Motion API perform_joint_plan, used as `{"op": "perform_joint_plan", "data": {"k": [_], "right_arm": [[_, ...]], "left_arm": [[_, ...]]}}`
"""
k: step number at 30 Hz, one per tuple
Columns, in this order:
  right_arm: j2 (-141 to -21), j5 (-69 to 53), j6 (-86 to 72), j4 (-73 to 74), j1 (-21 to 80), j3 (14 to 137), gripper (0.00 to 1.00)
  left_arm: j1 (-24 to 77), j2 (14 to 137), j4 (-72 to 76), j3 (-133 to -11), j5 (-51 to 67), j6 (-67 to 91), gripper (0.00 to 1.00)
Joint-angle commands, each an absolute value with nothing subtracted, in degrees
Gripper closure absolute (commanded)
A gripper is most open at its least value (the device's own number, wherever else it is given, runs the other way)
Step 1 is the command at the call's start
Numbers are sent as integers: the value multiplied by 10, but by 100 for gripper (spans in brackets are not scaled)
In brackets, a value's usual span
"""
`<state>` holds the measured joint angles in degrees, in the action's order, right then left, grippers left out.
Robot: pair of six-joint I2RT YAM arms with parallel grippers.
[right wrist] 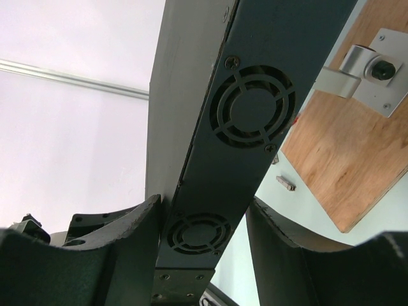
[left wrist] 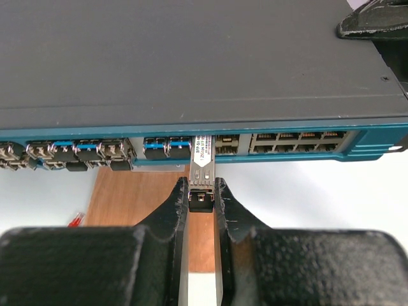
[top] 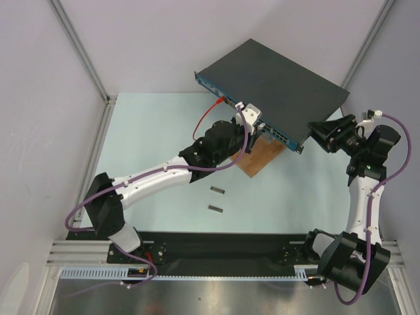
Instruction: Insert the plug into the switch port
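The switch (top: 275, 72) is a flat dark-grey box with a blue front face and a row of sockets (left wrist: 293, 141). It is held in the air well above a wooden board. The plug (left wrist: 202, 172) is a small silver module with a black rear end. Its front end sits in a port in the middle of the front face. My left gripper (left wrist: 201, 182) is shut on the plug's rear end, one finger (left wrist: 177, 207) on each side. In the top view the left gripper (top: 252, 128) is right at the front face. My right gripper (right wrist: 204, 201) is shut on the switch's right end, whose side face (right wrist: 255, 115) has fan vents.
The brown wooden board (top: 259, 157) lies under the switch's front edge. Two small loose modules (top: 217, 190) (top: 214, 209) lie on the table before the left arm. A red cable (top: 213, 108) runs into the front face. White walls and aluminium rails (top: 79, 46) enclose the table.
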<state>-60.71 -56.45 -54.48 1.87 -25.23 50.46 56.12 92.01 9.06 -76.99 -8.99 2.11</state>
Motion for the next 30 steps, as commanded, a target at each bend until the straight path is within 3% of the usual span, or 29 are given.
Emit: {"op": "perform_joint_plan", "data": {"k": [1,14,22,23,26,30], "right_arm": [[-613,-577,-531,18,-230,494,100],[-612,-578,-514,36,-222,494,100],[-623,-586,-510,40,-228,509,100],[-623,-587,-510,39,-229,511,100],[-628,-591,-509,40,-234,515,100],[-627,-593,-503,46,-236,521,100]], "left_arm": [[562,929,153,-787,-96,8,100],[561,986,129,-861,-72,12,98],[557,908,91,-790,-44,9,67],[557,889,84,-785,-41,9,59],[557,870,27,-789,-33,15,45],[556,831,-23,-775,-15,15,45]]}}
